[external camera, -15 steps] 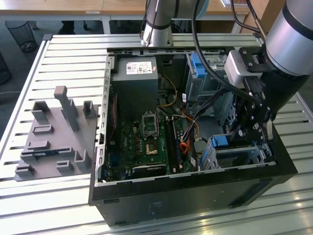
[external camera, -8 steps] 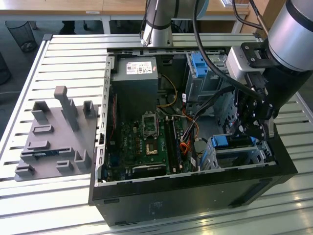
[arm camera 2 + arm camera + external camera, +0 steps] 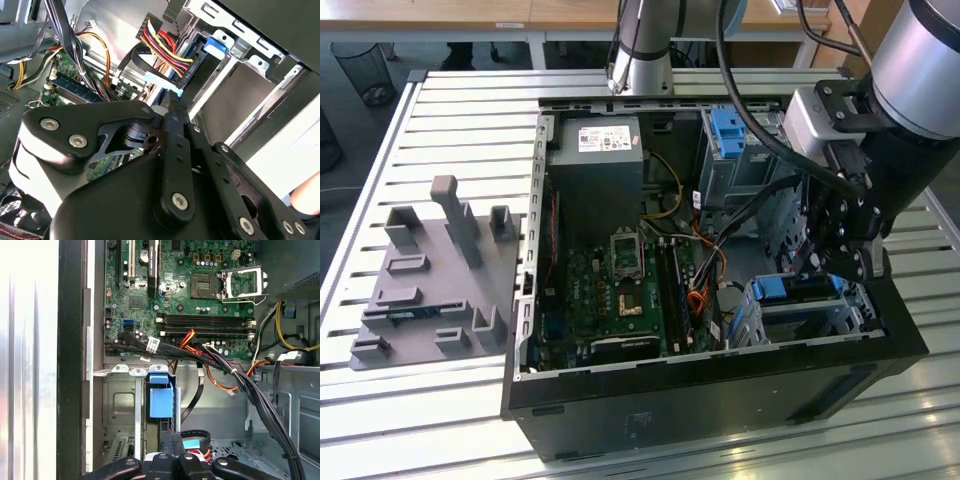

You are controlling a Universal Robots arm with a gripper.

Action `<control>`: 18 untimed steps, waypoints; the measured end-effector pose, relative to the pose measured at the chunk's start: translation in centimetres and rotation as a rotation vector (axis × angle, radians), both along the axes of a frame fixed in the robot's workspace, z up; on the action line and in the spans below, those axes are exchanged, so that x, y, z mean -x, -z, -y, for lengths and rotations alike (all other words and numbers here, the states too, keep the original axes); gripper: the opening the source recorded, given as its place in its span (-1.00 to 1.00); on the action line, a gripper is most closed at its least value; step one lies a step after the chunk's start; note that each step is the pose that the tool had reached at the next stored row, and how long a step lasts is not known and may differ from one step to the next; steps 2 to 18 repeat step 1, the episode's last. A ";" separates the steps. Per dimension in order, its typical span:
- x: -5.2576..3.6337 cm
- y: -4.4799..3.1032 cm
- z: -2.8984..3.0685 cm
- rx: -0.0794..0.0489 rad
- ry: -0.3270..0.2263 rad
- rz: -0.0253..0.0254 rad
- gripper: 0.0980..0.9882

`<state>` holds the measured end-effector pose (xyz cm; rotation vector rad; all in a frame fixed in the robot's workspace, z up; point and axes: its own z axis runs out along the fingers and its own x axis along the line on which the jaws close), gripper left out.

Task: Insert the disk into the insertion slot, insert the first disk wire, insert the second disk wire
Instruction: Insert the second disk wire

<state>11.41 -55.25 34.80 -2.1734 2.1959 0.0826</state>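
In the exterior view the disk (image 3: 798,288), grey with a blue carrier, lies inside the low silver insertion slot (image 3: 760,322) at the open case's near corner on the exterior view's right. My gripper (image 3: 828,262) reaches down right over it. The carrier's blue tab (image 3: 161,399) (image 3: 216,45) shows in both wrist views. The gripper (image 3: 171,102) (image 3: 172,442) has its fingers together on the light-blue connector (image 3: 162,82) (image 3: 193,443) of a flat black disk wire, held at the disk's end. A second disk wire's black connector (image 3: 167,47), with red, yellow and black leads, sits by that end.
A motherboard (image 3: 620,280), a power supply (image 3: 595,160) and a taller cage with a blue latch (image 3: 730,130) occupy the case. A black cable bundle (image 3: 225,365) crosses above the slot. A grey fixture plate (image 3: 430,280) lies on the slatted table at the exterior view's left.
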 end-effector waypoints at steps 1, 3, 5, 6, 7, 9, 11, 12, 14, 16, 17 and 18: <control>0.00 -0.01 0.00 0.000 0.000 0.0000 -0.98; 0.00 -0.01 0.00 0.000 0.000 0.0000 -0.98; 0.00 -0.01 0.00 0.000 0.000 0.0000 -0.98; 0.00 -0.01 0.00 0.000 0.000 0.0000 -0.98; 0.00 -0.01 0.00 0.000 0.000 0.0000 -0.98; 0.00 -0.01 0.00 0.000 0.000 0.0000 -0.98; 0.00 -0.01 0.00 0.000 0.000 0.0000 -0.98; 0.00 -0.01 0.00 0.000 0.000 0.0000 -0.98; 0.00 -0.01 0.00 0.000 0.000 0.0000 -0.98; 0.00 -0.01 0.00 0.000 0.000 0.0000 -0.98; 0.00 -0.01 0.00 0.000 0.000 0.0000 -0.98; 0.00 -0.01 0.00 0.000 0.000 0.0000 -0.98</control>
